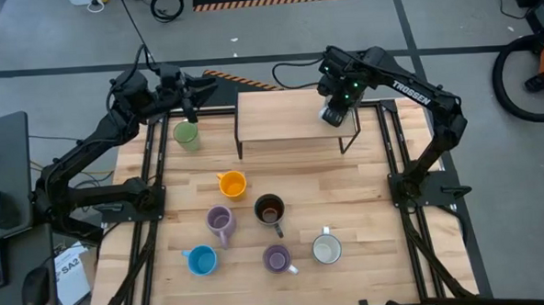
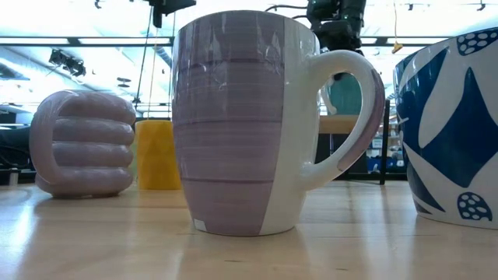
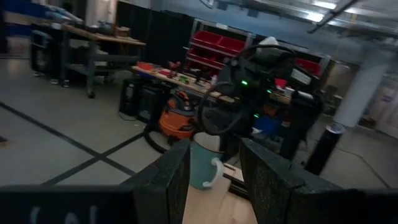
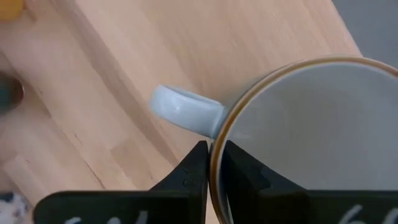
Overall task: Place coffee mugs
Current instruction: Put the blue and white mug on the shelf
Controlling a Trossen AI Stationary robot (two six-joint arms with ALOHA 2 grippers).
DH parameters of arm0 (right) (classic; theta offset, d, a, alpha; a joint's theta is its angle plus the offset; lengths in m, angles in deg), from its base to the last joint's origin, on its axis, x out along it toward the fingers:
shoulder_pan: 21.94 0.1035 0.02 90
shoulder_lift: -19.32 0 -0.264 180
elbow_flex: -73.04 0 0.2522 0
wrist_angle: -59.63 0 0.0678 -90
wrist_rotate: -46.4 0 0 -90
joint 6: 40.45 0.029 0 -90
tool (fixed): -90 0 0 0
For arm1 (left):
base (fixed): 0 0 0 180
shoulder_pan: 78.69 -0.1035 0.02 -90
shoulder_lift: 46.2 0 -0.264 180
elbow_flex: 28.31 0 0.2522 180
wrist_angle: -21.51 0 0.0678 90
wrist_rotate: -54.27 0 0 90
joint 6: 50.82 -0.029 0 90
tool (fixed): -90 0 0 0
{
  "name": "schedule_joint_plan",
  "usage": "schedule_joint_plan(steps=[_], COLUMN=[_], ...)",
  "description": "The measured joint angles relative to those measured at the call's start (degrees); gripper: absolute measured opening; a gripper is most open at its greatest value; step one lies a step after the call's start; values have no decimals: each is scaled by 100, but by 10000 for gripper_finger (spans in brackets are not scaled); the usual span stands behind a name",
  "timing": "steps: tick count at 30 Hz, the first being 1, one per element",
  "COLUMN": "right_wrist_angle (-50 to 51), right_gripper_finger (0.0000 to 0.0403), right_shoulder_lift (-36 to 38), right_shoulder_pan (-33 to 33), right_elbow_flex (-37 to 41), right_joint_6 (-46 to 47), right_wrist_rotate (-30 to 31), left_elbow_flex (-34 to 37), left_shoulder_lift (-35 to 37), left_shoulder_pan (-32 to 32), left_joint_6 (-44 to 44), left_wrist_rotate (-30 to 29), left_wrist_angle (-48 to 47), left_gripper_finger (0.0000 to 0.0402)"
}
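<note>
My right gripper (image 4: pixel 211 163) pinches a teal mug's (image 4: pixel 311 124) rim over the raised shelf (image 1: pixel 284 115); left gripper (image 1: pixel 190 99) hangs open above the green mug (image 1: pixel 187 134).

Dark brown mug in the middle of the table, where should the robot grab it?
Pinch the rim of the dark brown ceramic mug from straight above, one finger inside, one outside, on its right side. It stands upright, mouth open, handle toward the near edge, and the orange mug and lilac mug crowd its left. The right gripper holds a teal mug likewise.
</note>
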Motion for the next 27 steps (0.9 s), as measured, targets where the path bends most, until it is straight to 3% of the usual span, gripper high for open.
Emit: schedule_joint_plan(steps=[8,19,27], right_wrist_angle=[-118,-73,-68], right_gripper_finger=[47,47,48], right_shoulder_lift=[-352,-409,-409], right_shoulder_pan=[-12,-375,-541], right_elbow_flex=[-131,-423,-431], right_joint_6=[632,964,1879], right_wrist_rotate=[31,15,19], left_elbow_flex=[0,0,0], left_shoulder_lift=[-37,-33,-33], left_shoulder_pan=[3,4,4], left_joint_6=[283,281,270], left_wrist_rotate=[-341,-231,69], left_wrist_angle=[2,173,209], left_gripper_finger=[146,146,146])
